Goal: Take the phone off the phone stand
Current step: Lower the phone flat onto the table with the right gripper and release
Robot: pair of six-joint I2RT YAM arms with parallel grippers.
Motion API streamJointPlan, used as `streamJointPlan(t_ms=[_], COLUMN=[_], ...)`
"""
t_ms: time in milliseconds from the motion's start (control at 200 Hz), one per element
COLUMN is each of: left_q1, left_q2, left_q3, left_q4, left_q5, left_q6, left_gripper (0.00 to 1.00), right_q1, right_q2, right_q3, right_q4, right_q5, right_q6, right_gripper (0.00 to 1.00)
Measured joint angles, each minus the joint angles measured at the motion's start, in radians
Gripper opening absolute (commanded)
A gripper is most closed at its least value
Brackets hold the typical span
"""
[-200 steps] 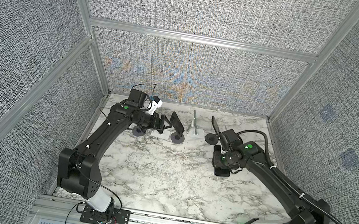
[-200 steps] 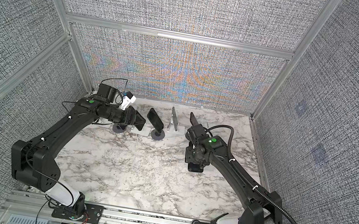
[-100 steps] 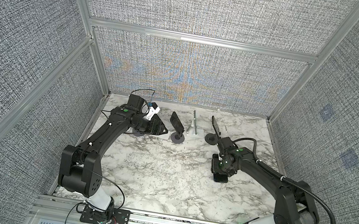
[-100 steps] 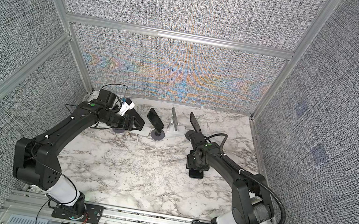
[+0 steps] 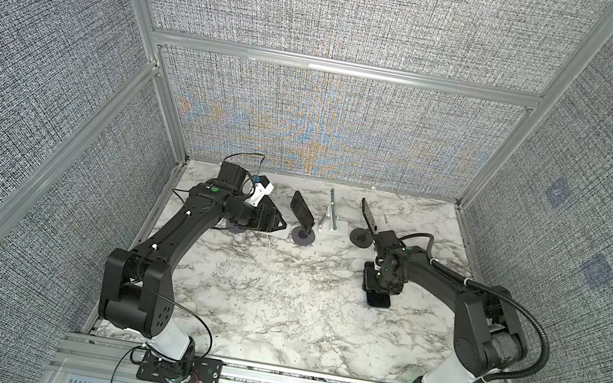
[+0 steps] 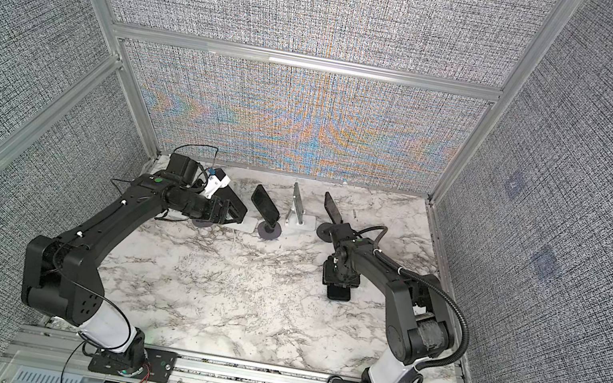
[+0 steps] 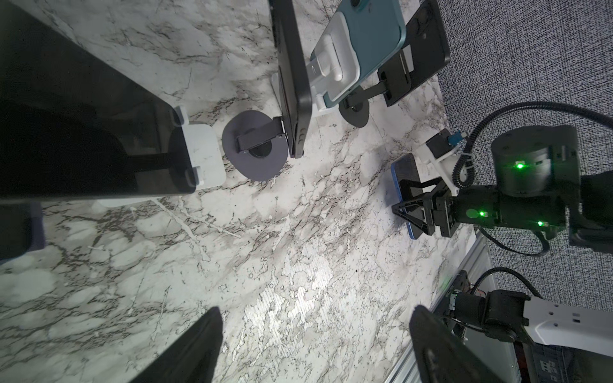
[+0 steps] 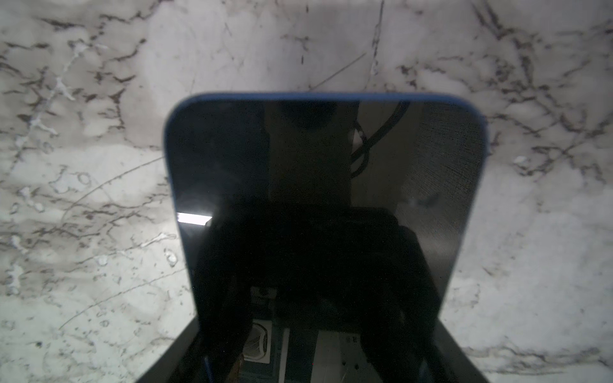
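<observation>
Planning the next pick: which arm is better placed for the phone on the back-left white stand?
Likely left. The left gripper is open beside that phone and white stand; the right gripper is shut on a blue phone, across the table.

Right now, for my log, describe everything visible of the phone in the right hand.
The phone is a slim rectangle with rounded corners, a blue rim and a dark glossy screen facing up, with dim reflections. The right hand clamps it near the middle, across its width. It lies about flat, low over the marble table; whether it touches is unclear.
</observation>
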Motion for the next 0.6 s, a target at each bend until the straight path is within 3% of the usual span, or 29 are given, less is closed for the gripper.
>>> streamJointPlan(t_ms=[175, 600], left_q1=[0.0, 0.0], left_q2=[0.0, -0.001], left_q3=[0.0, 0.0], left_q4=[0.0, -0.004], left_q5=[-0.01, -0.025], left_q6=[0.005, 0.027], left_gripper=[0.89, 0.89], right_q1=[0.0, -0.002], right_q2=[0.039, 0.09], right_q3=[0.02, 0.06], right_q4=[-0.006, -0.036], right_q5=[0.0, 0.004], right_q6=[-0.021, -0.037], right_gripper=[0.67, 0.71])
